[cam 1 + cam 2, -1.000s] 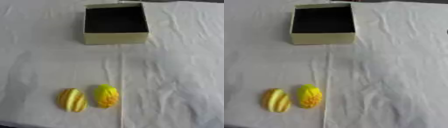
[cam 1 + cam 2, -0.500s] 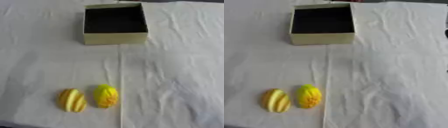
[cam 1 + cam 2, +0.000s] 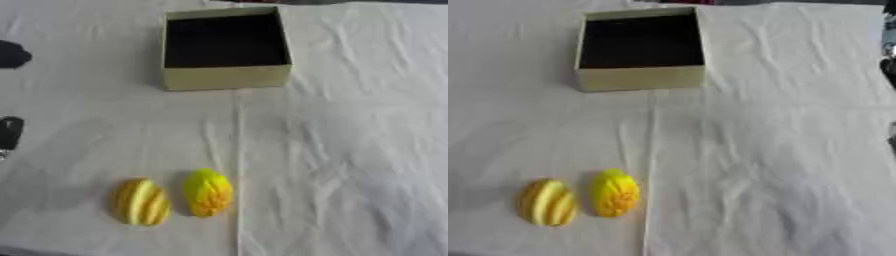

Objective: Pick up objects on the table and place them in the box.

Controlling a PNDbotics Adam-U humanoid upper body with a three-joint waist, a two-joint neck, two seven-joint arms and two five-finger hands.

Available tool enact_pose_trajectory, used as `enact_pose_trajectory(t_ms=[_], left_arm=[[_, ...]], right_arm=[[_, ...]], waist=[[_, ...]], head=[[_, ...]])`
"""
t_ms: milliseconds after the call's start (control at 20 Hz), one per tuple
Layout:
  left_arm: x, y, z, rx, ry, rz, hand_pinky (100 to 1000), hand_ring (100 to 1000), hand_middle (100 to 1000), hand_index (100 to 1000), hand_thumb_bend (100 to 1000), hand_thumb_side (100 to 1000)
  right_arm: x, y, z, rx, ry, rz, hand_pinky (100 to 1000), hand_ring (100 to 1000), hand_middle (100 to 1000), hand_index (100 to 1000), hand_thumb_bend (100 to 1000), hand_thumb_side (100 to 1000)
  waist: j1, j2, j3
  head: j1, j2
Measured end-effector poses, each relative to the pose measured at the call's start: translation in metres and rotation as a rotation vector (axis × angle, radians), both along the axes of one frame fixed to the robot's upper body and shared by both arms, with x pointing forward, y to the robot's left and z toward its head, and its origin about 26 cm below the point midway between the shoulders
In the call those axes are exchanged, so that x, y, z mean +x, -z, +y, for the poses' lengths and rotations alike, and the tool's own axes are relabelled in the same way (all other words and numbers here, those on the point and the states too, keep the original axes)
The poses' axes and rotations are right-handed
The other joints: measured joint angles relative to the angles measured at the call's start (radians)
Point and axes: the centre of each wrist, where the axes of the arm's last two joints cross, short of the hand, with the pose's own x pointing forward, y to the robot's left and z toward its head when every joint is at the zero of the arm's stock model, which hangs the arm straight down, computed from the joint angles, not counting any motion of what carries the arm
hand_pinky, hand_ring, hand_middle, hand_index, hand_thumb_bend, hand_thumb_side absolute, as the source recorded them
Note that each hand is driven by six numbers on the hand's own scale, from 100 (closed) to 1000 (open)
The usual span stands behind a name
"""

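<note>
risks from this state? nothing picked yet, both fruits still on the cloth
1. The striped orange-yellow fruit and the bumpy yellow fruit lie close side by side; fingers reaching for one may knock the other, and both look rounded enough to roll.
2. The white cloth is wrinkled and could drag or bunch under a hand.
3. The box is at the far end, so a long carry; a low hand may clip its near wall.

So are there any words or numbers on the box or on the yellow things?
None: no words, numbers or signs can be read on the box, the striped yellow-orange object, the yellow object or the white cloth.
</note>
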Motion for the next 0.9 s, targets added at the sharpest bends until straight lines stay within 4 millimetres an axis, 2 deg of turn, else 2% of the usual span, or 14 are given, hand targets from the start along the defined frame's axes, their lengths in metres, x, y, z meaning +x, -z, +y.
enact_pose_trajectory(t_ms=[300,500,700,900], left_arm=[[-0.002,0.002,0.001,0.102,-0.006,0.093,835,901,799,899,164,668],[0.0,-0.001,-0.007,0.142,0.024,0.154,844,914,809,900,170,665],[0.004,-0.006,-0.018,0.184,0.047,0.21,848,918,810,890,227,621],[0.007,-0.008,-0.03,0.198,0.05,0.246,852,923,809,880,275,620]], right_arm=[[0.0,0.001,0.001,-0.006,-0.002,0.012,849,687,743,802,100,472],[0.0,0.002,0.002,-0.01,-0.005,0.019,849,686,743,802,100,475],[0.0,0.005,0.001,-0.012,-0.003,0.032,850,686,743,802,100,479],[-0.001,0.006,0.001,-0.015,-0.005,0.043,850,685,742,801,100,484]], waist=[[0.006,-0.002,0.001],[0.006,-0.004,-0.005],[0.01,-0.015,-0.003],[0.018,-0.024,0.003]], head=[[-0.008,0.001],[-0.009,0.005],[-0.012,0.012],[-0.012,0.02]])
